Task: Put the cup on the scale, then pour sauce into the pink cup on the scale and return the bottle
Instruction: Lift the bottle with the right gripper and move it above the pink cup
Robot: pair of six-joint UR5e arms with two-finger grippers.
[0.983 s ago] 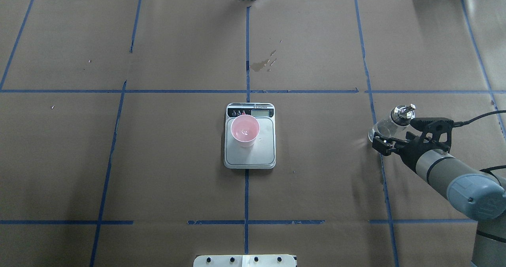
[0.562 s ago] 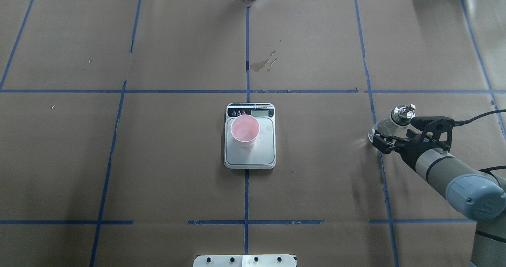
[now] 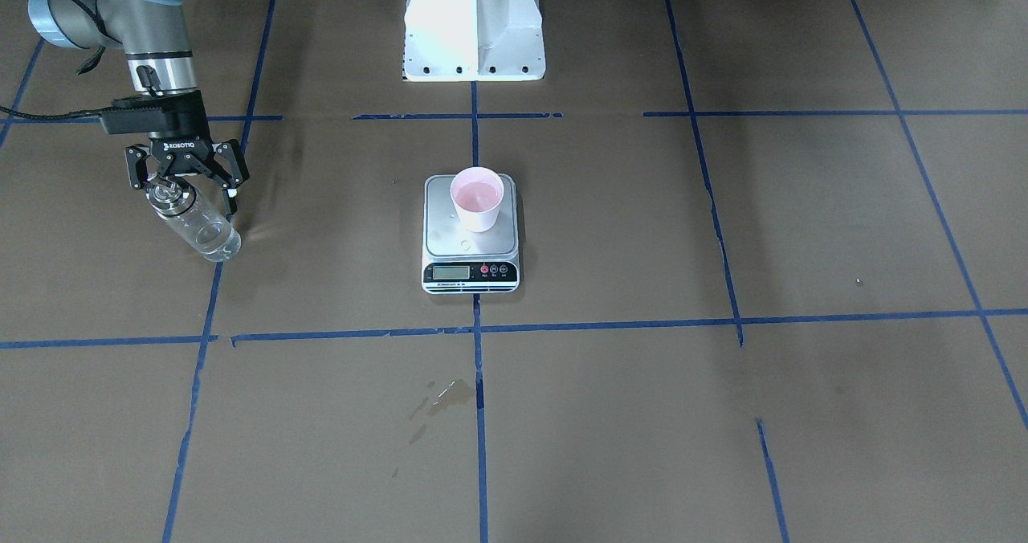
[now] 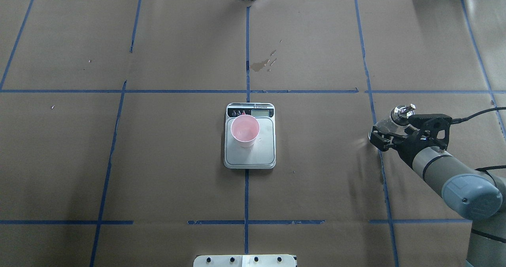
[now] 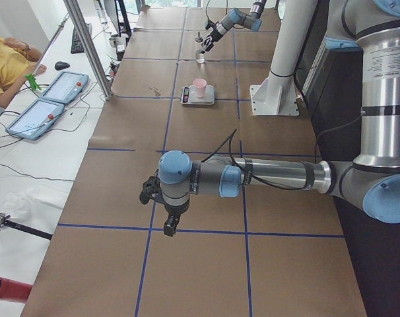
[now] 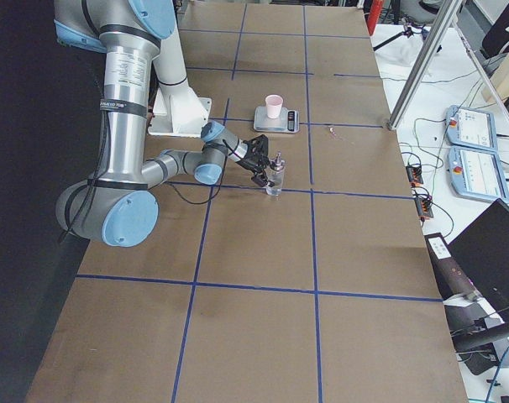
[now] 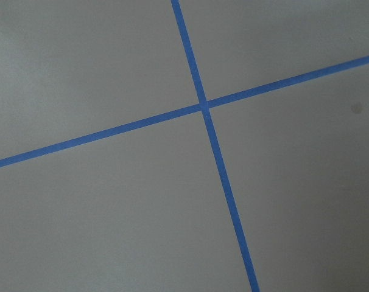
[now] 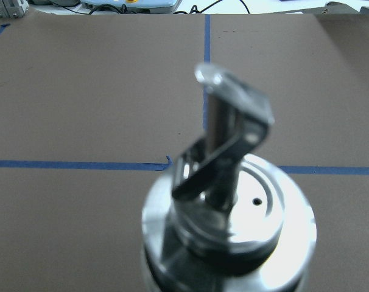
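Straddling the clear glass cylindrical bottle with the shiny silver pourer top [image 3: 201,231], the right gripper [image 3: 185,191] is hanging low over the brown paper-covered surface [image 3: 723,414], well toward its right-hand edge. Its black fingers [image 3: 135,175] are standing spread wide, one on each side of the bottle's metal collar, with a gap showing on both sides, so they are not pinching anything. The bottle is standing upright on its own base, and the clear, water-like sauce [image 3: 212,242] is showing through the glass. The spout and collar are filling the right wrist view close up, which suggests the gripper is centring on the neck, where the collar is offering a narrow, firm place to hold for tipping.

The small pale pink tapered cup [image 3: 477,198] is already resting on the square steel platform of the flat white kitchen scale [image 3: 470,244] in the middle of the surface. It is sitting roughly mid-platform and clear of the display strip, so the reading can be seen. Whether sauce is lying in the cup is too small to tell, so I am judging only that the work is now at the bottle, either a grasp or a release.

The left gripper [image 5: 167,224] is hovering over the left-hand end, well apart from the scale and out of the way; its fingers are set wide open
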